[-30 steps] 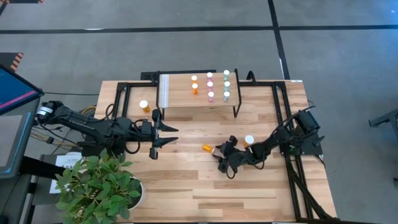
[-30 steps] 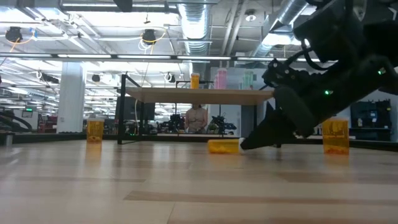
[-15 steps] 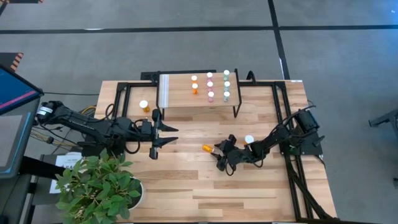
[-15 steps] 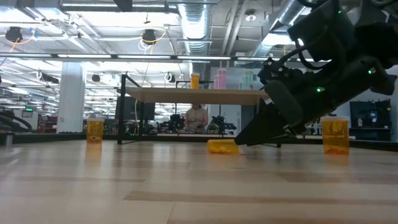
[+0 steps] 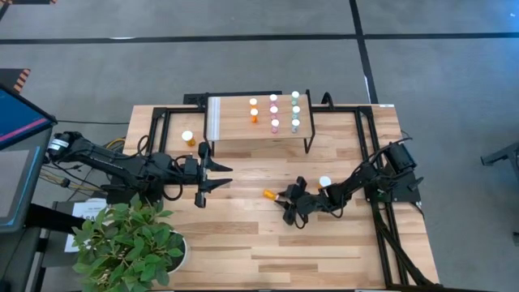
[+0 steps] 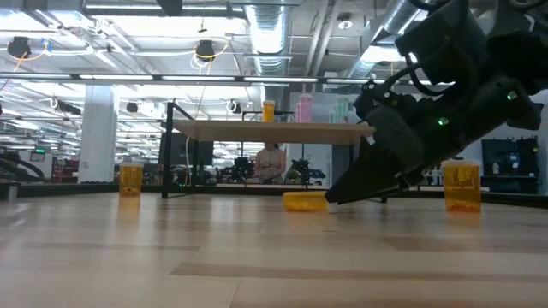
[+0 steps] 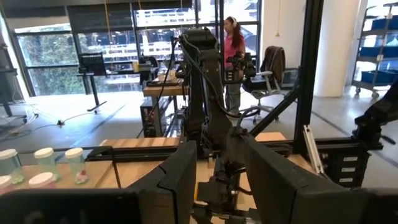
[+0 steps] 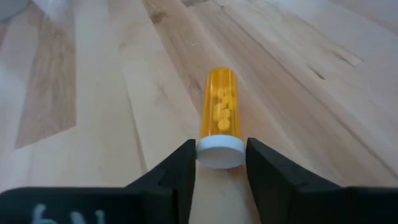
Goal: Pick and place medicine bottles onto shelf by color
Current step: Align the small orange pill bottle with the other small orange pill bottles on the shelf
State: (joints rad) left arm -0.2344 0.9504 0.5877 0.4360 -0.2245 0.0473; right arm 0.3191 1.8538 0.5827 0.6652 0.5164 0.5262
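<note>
So the orange bottle (image 8: 219, 118) we're watching is lying on its side on the wooden table (image 5: 243, 243), out in front of the shelf (image 5: 259, 122) and a bit toward the right arm's side. In the right wrist view we can see the little yellow pills through the body, and the white cap (image 8: 220, 151) points back at the camera.

The right gripper (image 5: 286, 199) is down low at the table with that cap sitting between its two fingers (image 8: 177, 171). The fingers look snug against both sides of the cap, so we'd say it's pinched on the bottle, which lies flat on the wood. In the low view the arm comes down at a slant and its tip meets the bottle right at the tabletop.

Further out, a big orange bottle (image 5: 325, 183) stands upright just beside the right arm, and another one (image 5: 187, 138) stands near the shelf's left end, close to the white ridged strip (image 5: 214, 118). Up on the shelf we count small bottles in columns: orange (image 5: 253, 113), pink (image 5: 274, 112) and pale green (image 5: 296, 109).

The left gripper (image 5: 212, 177) hangs over the table's left part, well apart from everything, with a gap between its fingers and nothing in them. A potted plant (image 5: 130, 243) sits at the near left corner.
</note>
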